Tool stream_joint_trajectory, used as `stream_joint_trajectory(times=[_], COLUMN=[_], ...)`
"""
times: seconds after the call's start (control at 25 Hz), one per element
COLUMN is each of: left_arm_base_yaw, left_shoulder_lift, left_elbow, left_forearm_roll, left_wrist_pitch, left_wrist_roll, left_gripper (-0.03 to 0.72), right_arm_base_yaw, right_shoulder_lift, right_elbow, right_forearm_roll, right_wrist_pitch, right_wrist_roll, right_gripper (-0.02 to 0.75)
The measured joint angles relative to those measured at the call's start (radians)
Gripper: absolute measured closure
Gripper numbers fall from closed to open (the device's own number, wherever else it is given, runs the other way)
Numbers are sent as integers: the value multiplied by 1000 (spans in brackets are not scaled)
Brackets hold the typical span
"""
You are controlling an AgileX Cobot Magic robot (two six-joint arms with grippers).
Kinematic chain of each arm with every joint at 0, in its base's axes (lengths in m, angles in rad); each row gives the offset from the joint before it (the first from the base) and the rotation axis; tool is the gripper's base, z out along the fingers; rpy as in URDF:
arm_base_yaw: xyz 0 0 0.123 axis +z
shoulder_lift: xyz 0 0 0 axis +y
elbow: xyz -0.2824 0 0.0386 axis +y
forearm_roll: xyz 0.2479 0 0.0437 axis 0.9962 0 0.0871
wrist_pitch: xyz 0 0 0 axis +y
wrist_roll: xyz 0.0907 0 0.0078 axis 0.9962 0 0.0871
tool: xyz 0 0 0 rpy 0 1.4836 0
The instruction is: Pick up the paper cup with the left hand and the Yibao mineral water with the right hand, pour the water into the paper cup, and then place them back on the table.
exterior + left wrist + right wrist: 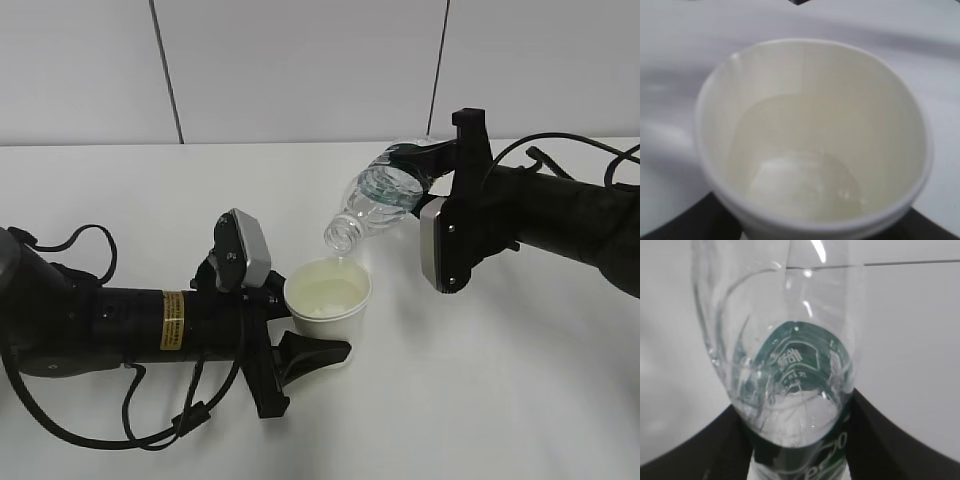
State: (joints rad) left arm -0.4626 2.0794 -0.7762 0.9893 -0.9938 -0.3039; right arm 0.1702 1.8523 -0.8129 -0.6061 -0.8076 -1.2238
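The off-white paper cup (328,302) stands upright in my left gripper (312,335), whose black fingers (315,352) close on its sides. It holds some water, seen in the left wrist view (805,180). My right gripper (425,165) is shut on the clear Yibao bottle (378,203) at its dark green label. The bottle is tilted down to the left, its open mouth (338,238) just above the cup's far rim. In the right wrist view the bottle (785,355) fills the frame between the black fingers (890,440).
The white table (480,400) spreads all round. A pale wall with dark vertical seams (166,70) stands behind it. Black cables (90,240) loop off the left arm and others (560,160) off the right arm.
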Motion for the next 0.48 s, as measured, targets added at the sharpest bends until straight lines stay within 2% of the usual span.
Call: stream_joint_trajectory(times=[0.48], left_arm_base_yaw=[0], left_shoulder_lift=[0], left_elbow=[0], left_forearm_roll=[-47], left_wrist_pitch=[-1], left_wrist_roll=[0], left_gripper=[257], right_arm_base_yaw=[0], right_shoulder_lift=[0], right_elbow=[0], right_forearm_roll=[1], right_wrist_pitch=[0], right_wrist_roll=[339], right_gripper=[366])
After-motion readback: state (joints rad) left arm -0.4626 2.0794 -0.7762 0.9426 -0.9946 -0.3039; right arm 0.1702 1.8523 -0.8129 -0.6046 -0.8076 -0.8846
